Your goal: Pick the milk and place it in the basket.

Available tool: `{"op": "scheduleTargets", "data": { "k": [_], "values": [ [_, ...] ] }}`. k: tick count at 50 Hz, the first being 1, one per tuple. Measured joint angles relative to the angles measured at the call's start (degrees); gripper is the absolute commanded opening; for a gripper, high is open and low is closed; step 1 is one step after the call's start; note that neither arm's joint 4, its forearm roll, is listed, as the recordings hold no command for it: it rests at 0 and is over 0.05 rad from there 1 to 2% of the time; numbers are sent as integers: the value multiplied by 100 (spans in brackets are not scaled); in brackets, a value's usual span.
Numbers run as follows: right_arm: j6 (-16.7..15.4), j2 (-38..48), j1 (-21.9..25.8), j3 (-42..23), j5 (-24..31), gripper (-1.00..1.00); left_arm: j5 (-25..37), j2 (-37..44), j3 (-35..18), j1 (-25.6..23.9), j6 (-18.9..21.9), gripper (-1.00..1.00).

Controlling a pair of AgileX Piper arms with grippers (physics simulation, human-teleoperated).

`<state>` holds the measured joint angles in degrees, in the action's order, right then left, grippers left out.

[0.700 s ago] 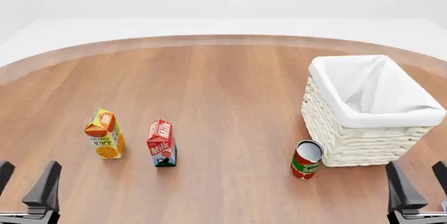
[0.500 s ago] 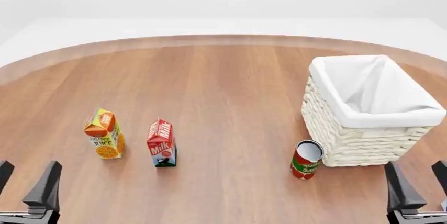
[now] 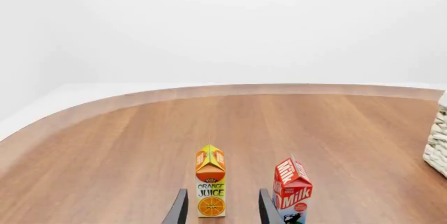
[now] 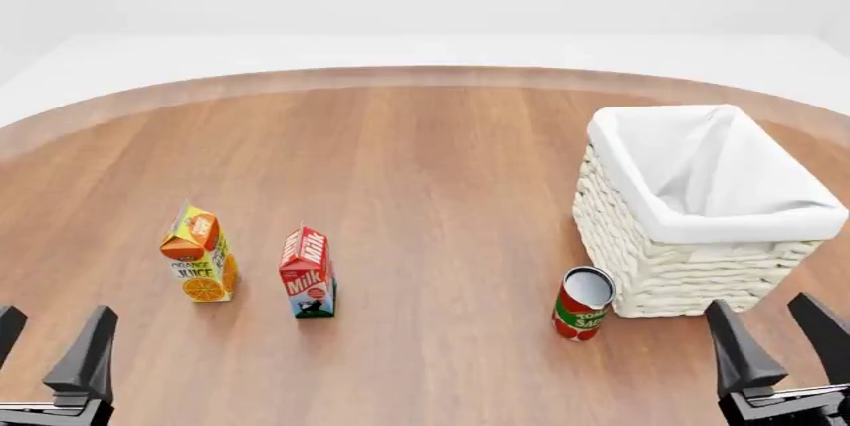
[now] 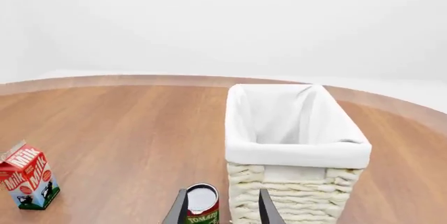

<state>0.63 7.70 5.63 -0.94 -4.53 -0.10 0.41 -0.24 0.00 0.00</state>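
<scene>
Bare wood separates milk (image 4: pixel 307 274) from basket (image 4: pixel 664 277); both end effectors (image 4: pixel 51 358) (image 4: pixel 773 338) wide, empty.

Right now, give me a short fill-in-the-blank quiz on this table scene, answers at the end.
1. The milk stands just right of the ____ carton in the front view.
2. The basket is lined with ____ cloth.
3. Beside the basket's near corner stands a red ____.
4. The left gripper and right gripper both have their jaws ____.

Answers: juice; white; can; open
</scene>
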Motion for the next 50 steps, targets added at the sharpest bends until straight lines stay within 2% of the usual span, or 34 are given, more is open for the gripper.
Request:
{"op": "scheduleTargets", "data": {
  "k": [21,50],
  "values": [
    [-88,905,541,-318,-390,100,0,1,0,0,0,100],
    [-110,2581,1470,-797,-1114,100,0,1,0,0,0,100]
  ]
}}
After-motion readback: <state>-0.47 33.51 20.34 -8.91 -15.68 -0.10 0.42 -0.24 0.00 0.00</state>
